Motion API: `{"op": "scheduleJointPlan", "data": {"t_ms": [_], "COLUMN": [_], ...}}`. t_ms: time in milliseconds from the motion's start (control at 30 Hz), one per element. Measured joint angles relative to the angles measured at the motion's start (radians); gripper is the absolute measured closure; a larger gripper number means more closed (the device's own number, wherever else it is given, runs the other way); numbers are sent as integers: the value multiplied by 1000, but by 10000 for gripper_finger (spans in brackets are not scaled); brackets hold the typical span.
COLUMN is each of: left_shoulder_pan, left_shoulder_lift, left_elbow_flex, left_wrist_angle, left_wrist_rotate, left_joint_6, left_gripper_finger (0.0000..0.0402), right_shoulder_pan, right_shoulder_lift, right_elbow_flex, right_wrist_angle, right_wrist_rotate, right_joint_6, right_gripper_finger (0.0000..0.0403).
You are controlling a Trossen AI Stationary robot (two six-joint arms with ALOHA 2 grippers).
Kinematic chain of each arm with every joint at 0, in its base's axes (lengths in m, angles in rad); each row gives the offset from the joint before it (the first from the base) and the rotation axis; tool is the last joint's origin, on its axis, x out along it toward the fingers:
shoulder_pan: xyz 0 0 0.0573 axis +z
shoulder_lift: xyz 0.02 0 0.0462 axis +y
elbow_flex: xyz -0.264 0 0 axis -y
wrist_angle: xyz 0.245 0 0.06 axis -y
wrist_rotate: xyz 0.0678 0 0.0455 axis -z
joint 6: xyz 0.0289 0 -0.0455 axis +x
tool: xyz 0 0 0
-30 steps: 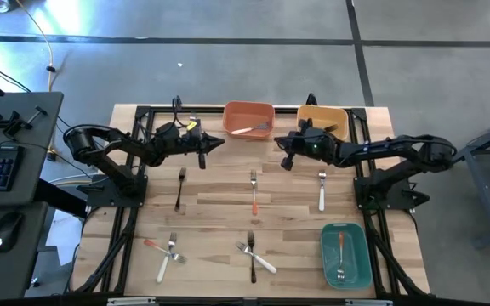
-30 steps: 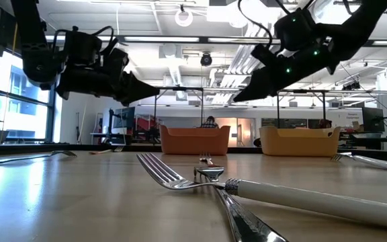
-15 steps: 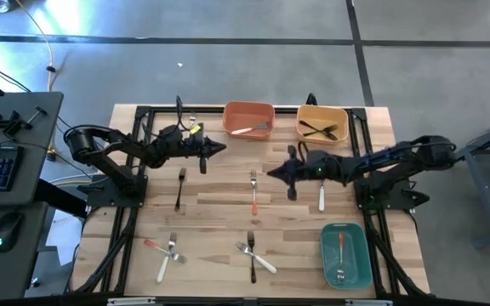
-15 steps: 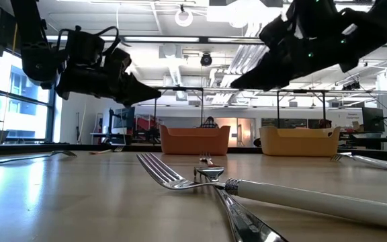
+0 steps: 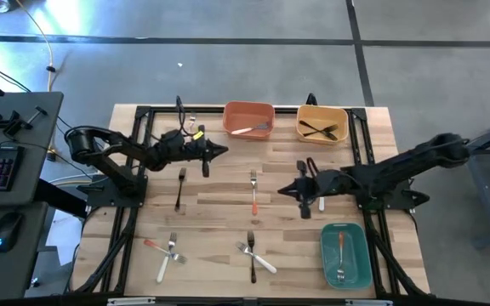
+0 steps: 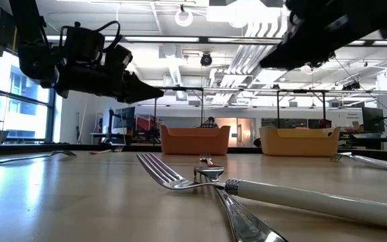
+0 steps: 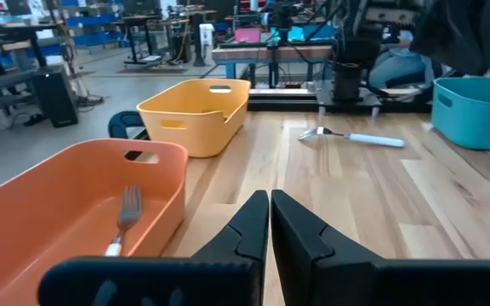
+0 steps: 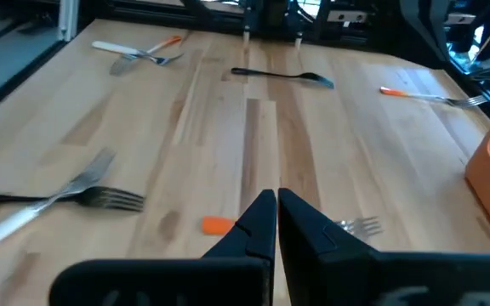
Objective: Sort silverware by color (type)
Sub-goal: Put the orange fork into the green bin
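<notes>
Forks with silver heads lie scattered on the wooden table (image 5: 219, 212). An orange-handled fork (image 5: 253, 194) lies mid-table, and its handle (image 8: 218, 224) shows just under my right gripper (image 5: 281, 190), which hovers shut to the right of it. A white-handled fork (image 5: 321, 204) lies partly under the right arm. A black-handled fork (image 5: 179, 187) lies left of centre. My left gripper (image 5: 225, 150) hangs shut and empty in the air beside the orange bin (image 5: 248, 120); its fingers also show in the left wrist view (image 7: 270, 212).
The orange bin holds a white-handled fork (image 7: 126, 212), the yellow bin (image 5: 322, 123) black ones, the teal bin (image 5: 345, 253) an orange one. Crossed pairs of forks lie near the front edge (image 5: 165, 250) (image 5: 254, 255). Another orange-handled fork (image 8: 424, 95) lies at the far left.
My right gripper has swung from above the yellow bin toward the table's near edge and now hangs shut over the table to the right of the mid-table orange-handled fork. My left gripper has drifted slightly toward the near edge. No fork has moved.
</notes>
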Motion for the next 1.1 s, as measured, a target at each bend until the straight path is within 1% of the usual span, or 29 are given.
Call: {"op": "scheduleJointPlan", "data": {"t_ms": [100,233,400,600,733,800,1000,1100], "left_shoulder_pan": [-13,-35,-68,-126,-183,-217,-351,-428], "left_shoulder_lift": [0,0,0,0,-25,-51,-176,-238], "left_elbow_flex": [0,0,0,0,0,0,0,0], "left_wrist_angle": [0,-3,-23,-84,-185,-262,-511,-633], "left_wrist_rotate": [0,0,0,-4,-7,-20,-64,-72], "left_joint_6": [0,8,8,-4,-45,-71,-97,-105], "left_gripper_finger": [389,389,389,387,372,362,332,324], "right_shoulder_pan": [53,113,153,160,160,160,160,160], "right_shoulder_lift": [-71,-126,-137,-134,-126,-117,-87,-69], "right_elbow_flex": [0,0,0,0,0,0,0,0], "right_wrist_angle": [-94,-137,-137,-137,-138,-136,-136,-136], "right_wrist_rotate": [45,111,130,130,130,131,180,185], "right_joint_6": [49,70,69,68,67,67,65,67], "right_gripper_finger": [403,403,403,403,403,403,402,402]}}
